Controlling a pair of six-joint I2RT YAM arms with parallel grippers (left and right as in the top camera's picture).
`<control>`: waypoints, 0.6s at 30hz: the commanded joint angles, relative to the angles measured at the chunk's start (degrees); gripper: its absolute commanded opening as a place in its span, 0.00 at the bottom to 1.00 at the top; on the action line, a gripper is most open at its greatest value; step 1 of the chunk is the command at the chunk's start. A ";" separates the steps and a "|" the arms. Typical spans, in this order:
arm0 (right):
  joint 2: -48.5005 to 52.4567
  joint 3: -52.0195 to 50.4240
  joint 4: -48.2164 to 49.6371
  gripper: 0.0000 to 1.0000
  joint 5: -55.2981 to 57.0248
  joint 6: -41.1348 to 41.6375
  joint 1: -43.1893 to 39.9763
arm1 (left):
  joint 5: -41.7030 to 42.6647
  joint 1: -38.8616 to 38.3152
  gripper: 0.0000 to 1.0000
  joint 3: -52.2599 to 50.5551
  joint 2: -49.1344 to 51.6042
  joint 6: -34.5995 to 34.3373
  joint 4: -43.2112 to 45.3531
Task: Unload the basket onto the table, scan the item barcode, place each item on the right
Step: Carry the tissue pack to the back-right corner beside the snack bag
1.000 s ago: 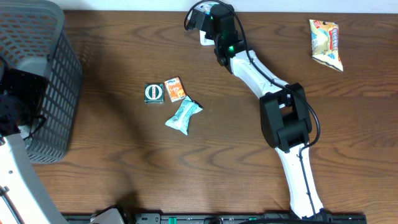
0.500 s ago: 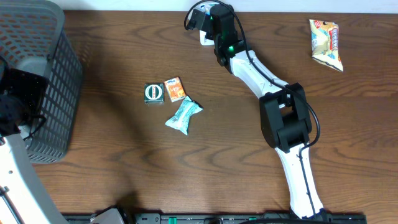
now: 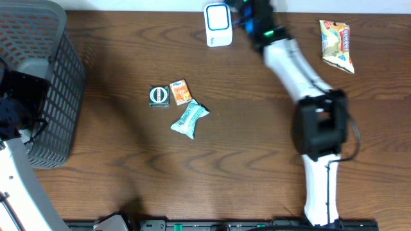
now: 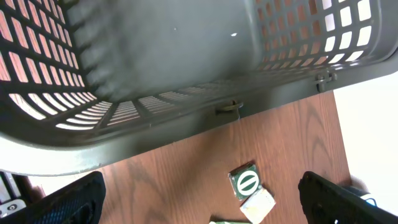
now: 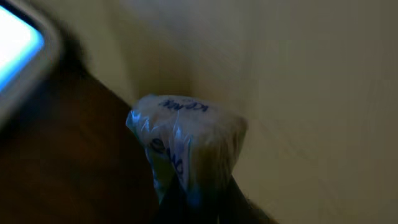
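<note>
At the far left, above the dark grey plastic mesh basket (image 3: 58, 77), the left gripper (image 4: 199, 186) hangs wide open and empty. Just right of the white blue-screened scanner (image 3: 218, 24), the right gripper (image 3: 247, 13) is clamped on a small clear blue-printed plastic packet (image 5: 186, 146).

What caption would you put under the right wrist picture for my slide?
Right hand pinches a crinkly blue-and-white packet near the scanner.
</note>
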 commanded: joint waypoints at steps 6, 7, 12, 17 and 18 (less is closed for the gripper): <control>-2.27 0.26 -16.00 0.01 -3.28 16.39 -16.50 | -0.33 0.22 0.98 0.15 0.00 -0.11 -0.11; -2.27 0.26 -17.05 0.01 -5.35 17.20 -18.05 | -0.33 0.22 0.97 0.15 0.02 -0.11 -0.11; -1.42 0.00 -20.68 0.01 -16.92 21.38 -24.20 | -0.33 0.22 0.98 0.15 0.00 -0.11 -0.11; -0.94 -1.64 -19.63 0.01 -26.60 21.70 -25.38 | -0.33 0.22 0.98 0.15 0.02 -0.09 -0.11; -0.76 -1.66 -19.30 0.01 -27.39 21.75 -25.33 | -0.33 0.22 0.98 0.15 0.02 -0.11 -0.11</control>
